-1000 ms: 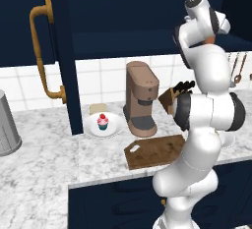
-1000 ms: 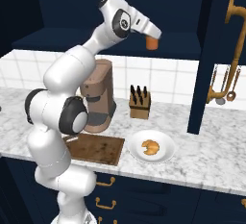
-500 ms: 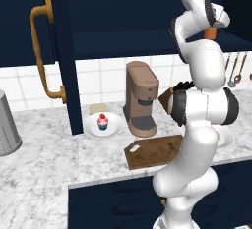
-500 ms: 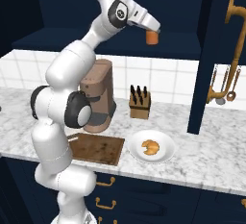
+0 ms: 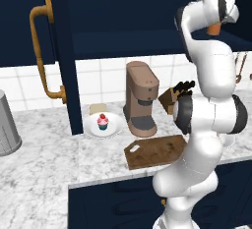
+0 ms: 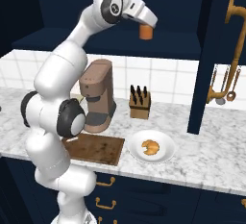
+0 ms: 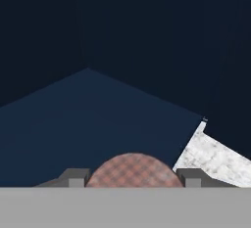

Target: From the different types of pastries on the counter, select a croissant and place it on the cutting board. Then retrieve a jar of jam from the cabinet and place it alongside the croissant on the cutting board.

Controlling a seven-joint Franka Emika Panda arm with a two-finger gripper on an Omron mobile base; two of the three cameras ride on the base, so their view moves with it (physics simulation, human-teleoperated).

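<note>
My gripper [image 6: 145, 27] is shut on the jar of jam [image 6: 146, 33], a small orange jar held high in front of the open cabinet [image 6: 120, 6]. The left base view shows the jar [image 5: 214, 28] under the hand. In the hand view its reddish-brown lid [image 7: 133, 171] sits between the fingertips, above the navy shelf. The croissant [image 6: 150, 147] lies on a white plate [image 6: 165, 155] on the counter [image 6: 211, 155], right of the cutting board [image 6: 96, 149]. Nothing lies on the dark wooden cutting board [image 5: 155, 152]. A pink-frosted cupcake [image 5: 103, 122] sits on another plate.
A brown coffee machine [image 5: 141, 98] stands just behind the board, with a knife block [image 6: 140, 104] to its right. The open cabinet door [image 5: 64, 51] with its brass handle [image 5: 42, 51] hangs left of the cupcake. A grey canister [image 5: 6, 132] is at far left. Utensils [image 6: 223, 86] hang on the wall.
The hand with the jar has risen a little and drifted slightly left in the right base view. Nothing on the counter has moved.
</note>
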